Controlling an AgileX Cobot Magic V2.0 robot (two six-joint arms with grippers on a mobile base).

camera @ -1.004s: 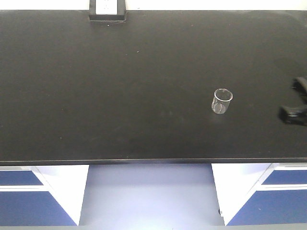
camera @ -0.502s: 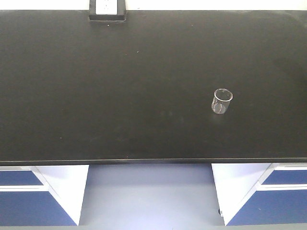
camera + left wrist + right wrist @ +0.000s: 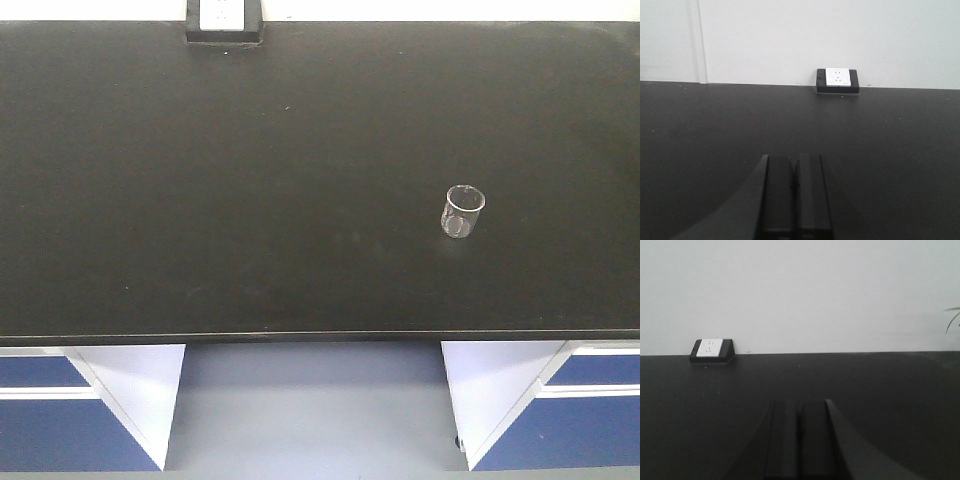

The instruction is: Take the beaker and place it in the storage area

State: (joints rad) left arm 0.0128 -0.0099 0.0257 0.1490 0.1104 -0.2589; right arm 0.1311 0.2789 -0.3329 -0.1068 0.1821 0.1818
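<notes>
Black benchtop (image 3: 250, 180) holds beaker (image 3: 463, 211), seemingly unmarked.

One beaker (image 3: 463, 211), one socket box (image 3: 224, 20), two pincers (image 3: 794, 197) (image 3: 800, 440).

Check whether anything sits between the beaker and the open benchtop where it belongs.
Nothing visible does. The beaker already stands upright on the bare black benchtop, alone; the socket box sits far off at the back edge. Both pincers, left and right, are shut.
</notes>
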